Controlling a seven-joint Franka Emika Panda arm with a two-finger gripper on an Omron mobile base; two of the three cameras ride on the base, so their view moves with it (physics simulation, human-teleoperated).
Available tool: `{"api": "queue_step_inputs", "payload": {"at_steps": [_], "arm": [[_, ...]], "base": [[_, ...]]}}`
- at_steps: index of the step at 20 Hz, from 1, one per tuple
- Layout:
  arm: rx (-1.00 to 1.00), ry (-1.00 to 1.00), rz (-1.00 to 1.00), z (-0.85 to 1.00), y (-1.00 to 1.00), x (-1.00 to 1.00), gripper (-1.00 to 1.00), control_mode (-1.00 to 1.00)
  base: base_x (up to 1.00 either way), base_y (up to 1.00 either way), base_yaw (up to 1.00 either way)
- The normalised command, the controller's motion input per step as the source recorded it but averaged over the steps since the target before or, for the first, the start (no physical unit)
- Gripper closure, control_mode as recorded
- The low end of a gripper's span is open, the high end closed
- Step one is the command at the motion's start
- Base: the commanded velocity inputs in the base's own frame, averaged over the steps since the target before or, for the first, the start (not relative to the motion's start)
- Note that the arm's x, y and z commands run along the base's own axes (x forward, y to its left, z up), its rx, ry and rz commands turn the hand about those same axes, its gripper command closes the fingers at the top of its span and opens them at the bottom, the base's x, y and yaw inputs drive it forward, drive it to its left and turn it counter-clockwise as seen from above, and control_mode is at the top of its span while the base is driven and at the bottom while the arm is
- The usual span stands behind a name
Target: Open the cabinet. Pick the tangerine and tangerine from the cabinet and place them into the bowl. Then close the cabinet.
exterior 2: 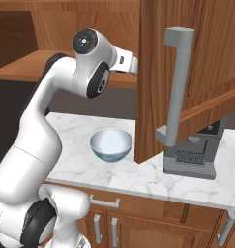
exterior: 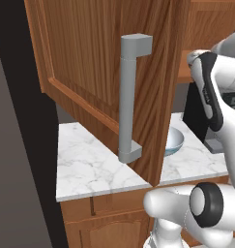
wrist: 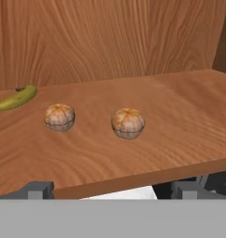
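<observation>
The cabinet doors hang swung open, their grey bar handles [exterior: 128, 97] [exterior 2: 177, 92] facing the base. In the hand view, two tangerines sit apart on the wooden shelf [wrist: 179, 116]: one [wrist: 128, 122] near the centre, the other [wrist: 59, 116] to its left. My gripper [wrist: 112, 190] is open in front of the shelf edge, its fingertips [wrist: 37, 189] wide apart and holding nothing. It is short of both fruits. The bowl [exterior: 173, 140] [exterior 2: 111, 143] stands empty on the marble counter below the cabinet. In the right base view my forearm reaches behind the open right door.
A banana [wrist: 16, 97] lies at the shelf's back left. A dark coffee machine [exterior 2: 194, 152] [exterior: 196, 116] stands on the counter [exterior: 90, 164] right of the bowl, partly behind the right door. The open doors jut out over the counter on either side of the arm.
</observation>
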Motion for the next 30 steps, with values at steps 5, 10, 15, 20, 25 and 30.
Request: {"api": "queue_step_inputs", "payload": {"at_steps": [5, 10, 15, 20, 25, 30], "arm": [[0.0, 0.0, 0.01, 0.0, -0.09, 0.03, -1.0, -1.0], [0.02, 0.0, 0.0, 0.0, -0.36, 0.14, -1.0, -1.0], [0.0, 0.0, 0.0, 0.0, -0.29, 0.27, -1.0, -1.0], [0.0, 0.0, 0.0, -0.06, 0.0, 0.23, -1.0, -1.0], [0.0, 0.0, 0.0, -0.02, 0.0, 0.12, -1.0, -1.0], [0.0, 0.0, 0.0, -0.05, 0.0, 0.08, -1.0, -1.0]], "base": [[0.0, 0.0, 0.0], [0.0, 0.0, 0.0], [0.0, 0.0, 0.0], [0.0, 0.0, 0.0], [0.0, 0.0, 0.0], [0.0, 0.0, 0.0]]}}
